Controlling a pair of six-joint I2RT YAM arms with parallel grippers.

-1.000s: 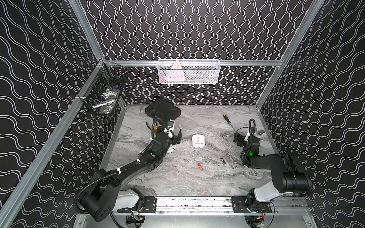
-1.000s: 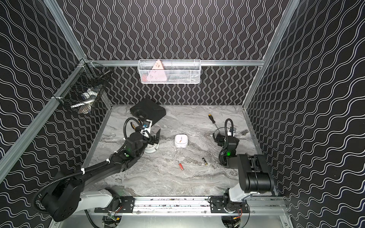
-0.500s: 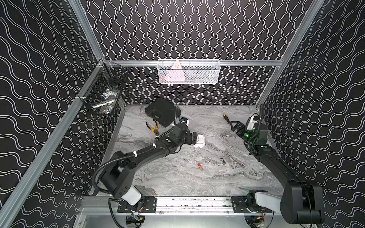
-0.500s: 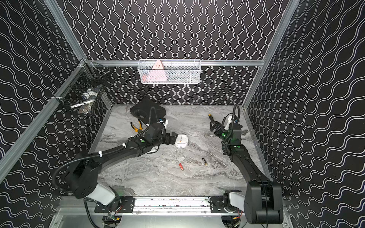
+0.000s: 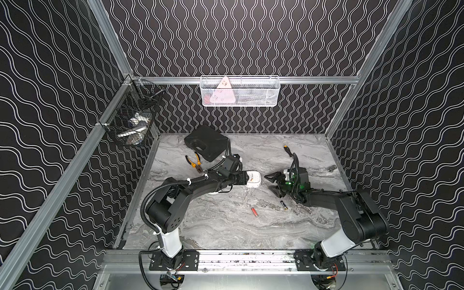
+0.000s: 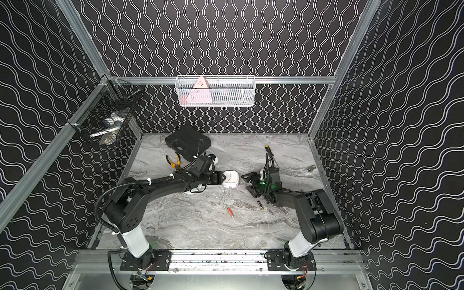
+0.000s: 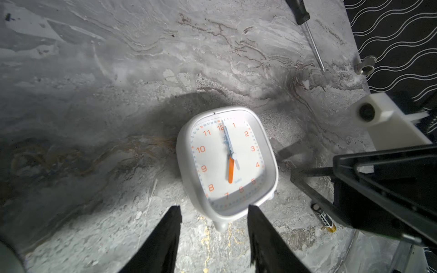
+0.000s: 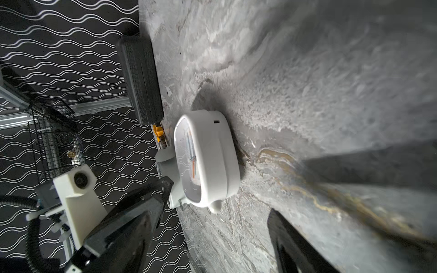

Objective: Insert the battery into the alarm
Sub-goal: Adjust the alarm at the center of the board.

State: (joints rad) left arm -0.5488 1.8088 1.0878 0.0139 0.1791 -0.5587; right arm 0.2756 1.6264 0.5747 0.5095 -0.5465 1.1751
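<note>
The white alarm (image 5: 253, 179) (image 6: 231, 178) lies face up mid-table, with orange numerals showing in the left wrist view (image 7: 227, 163). My left gripper (image 5: 246, 178) (image 7: 214, 209) is open, and the alarm's lower edge sits between its fingertips. One tip is at the rim and the other stands off it. My right gripper (image 5: 271, 182) (image 8: 216, 219) is open and empty, pointing at the alarm (image 8: 208, 158) from a short way to its right. A black battery (image 5: 284, 205) (image 7: 324, 217) and a red battery (image 5: 254, 212) (image 6: 230, 212) lie loose on the table in front.
A black case (image 5: 206, 143) and orange pliers (image 5: 194, 163) lie behind the left arm. A screwdriver (image 5: 287, 150) and a metal socket (image 5: 332, 168) lie back right. A white wire basket (image 5: 239, 91) hangs on the back wall and a black one (image 5: 130, 125) on the left wall.
My left arm reached right to the alarm and its jaws narrowed around the lower edge. The right arm swung up and back, then came down left toward the alarm, jaws narrowing slightly.
</note>
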